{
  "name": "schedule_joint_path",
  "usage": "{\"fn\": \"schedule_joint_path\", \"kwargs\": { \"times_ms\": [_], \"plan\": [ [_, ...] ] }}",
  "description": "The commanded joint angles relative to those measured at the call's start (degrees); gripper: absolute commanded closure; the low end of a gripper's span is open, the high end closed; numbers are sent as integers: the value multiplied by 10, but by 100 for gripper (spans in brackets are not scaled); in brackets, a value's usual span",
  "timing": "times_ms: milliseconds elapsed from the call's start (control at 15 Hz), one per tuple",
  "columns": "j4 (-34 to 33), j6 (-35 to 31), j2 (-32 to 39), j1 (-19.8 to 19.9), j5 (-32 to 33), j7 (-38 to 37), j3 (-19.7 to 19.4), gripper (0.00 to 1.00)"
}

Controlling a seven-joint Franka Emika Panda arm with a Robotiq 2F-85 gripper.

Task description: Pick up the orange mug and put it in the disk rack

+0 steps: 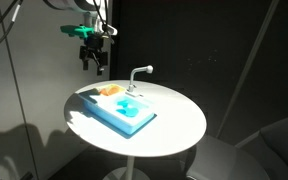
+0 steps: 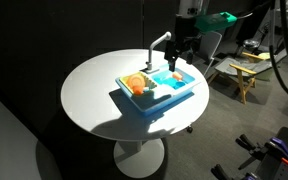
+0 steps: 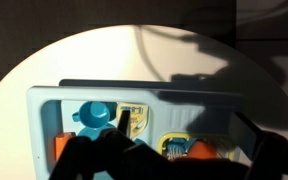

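- while your gripper hangs above the table, its fingers stand apart, holding nothing.
- the mug sits on the rack at the sink's pale end, well below your gripper.

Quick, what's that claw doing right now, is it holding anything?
Gripper: open, holding nothing.
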State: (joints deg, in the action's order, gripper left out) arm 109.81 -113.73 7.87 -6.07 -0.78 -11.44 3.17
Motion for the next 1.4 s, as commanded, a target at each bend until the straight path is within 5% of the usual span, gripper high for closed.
{"fn": "schedule_joint_path", "kwargs": {
  "times_ms": [0, 533, 1333],
  "plan": [
    [17, 33, -34, 7, -4, -10, 0, 0],
    [11, 93, -52, 7, 28, -21, 0, 0],
    [25, 68, -87, 11, 53, -18, -3, 0]
  ]
}}
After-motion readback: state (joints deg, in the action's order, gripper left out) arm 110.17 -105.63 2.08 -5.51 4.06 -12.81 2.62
